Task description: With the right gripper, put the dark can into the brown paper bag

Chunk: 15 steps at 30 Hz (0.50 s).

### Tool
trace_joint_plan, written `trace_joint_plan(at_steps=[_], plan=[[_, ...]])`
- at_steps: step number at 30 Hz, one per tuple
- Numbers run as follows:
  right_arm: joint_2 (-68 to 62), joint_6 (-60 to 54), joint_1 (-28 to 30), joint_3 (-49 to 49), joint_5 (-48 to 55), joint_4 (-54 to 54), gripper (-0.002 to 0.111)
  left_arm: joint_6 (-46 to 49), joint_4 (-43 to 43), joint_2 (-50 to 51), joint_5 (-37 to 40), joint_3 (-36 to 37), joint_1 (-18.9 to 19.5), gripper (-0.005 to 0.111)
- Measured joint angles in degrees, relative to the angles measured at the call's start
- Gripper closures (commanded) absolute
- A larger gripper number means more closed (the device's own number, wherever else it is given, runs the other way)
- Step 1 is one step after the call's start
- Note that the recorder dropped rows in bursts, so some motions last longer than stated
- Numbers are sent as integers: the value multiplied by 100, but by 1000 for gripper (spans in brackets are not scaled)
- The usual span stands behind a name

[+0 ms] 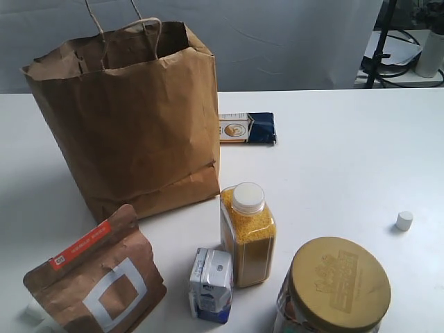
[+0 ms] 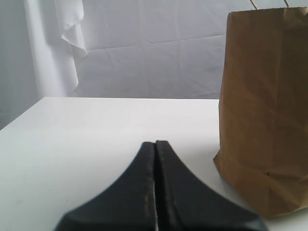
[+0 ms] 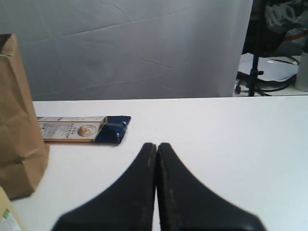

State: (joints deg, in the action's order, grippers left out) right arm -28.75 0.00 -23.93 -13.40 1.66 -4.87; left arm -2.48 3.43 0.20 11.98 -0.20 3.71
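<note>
The brown paper bag (image 1: pixel 132 118) stands open at the back left of the white table, its twisted handles up; it also shows in the left wrist view (image 2: pixel 264 110) and at the edge of the right wrist view (image 3: pixel 17 120). The dark can shows in no view. My left gripper (image 2: pixel 155 143) is shut with nothing between its black fingers, well above bare table beside the bag. My right gripper (image 3: pixel 157 145) is shut and empty too, over bare table. Neither arm appears in the exterior view.
In front stand a clear bottle of yellow grains (image 1: pixel 248 236), a wide jar with a gold lid (image 1: pixel 336 284), a small white-and-blue carton (image 1: pixel 211 284) and a brown pouch (image 1: pixel 97 281). A flat blue-and-tan box (image 1: pixel 248 127) lies behind the bag. A small white cap (image 1: pixel 404 220) sits right.
</note>
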Motion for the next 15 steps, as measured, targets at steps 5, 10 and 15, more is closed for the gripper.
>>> trace_joint_plan(at_steps=[5,10,15], plan=[[644,-518,380,835,-397,-193,108,0,0,0,0,0,0,107],[1418,-429,755,1296,-423,-193,108,0,0,0,0,0,0,107],[2434,-293,1046,1320,-37,-67,108,0,0,0,0,0,0,107]])
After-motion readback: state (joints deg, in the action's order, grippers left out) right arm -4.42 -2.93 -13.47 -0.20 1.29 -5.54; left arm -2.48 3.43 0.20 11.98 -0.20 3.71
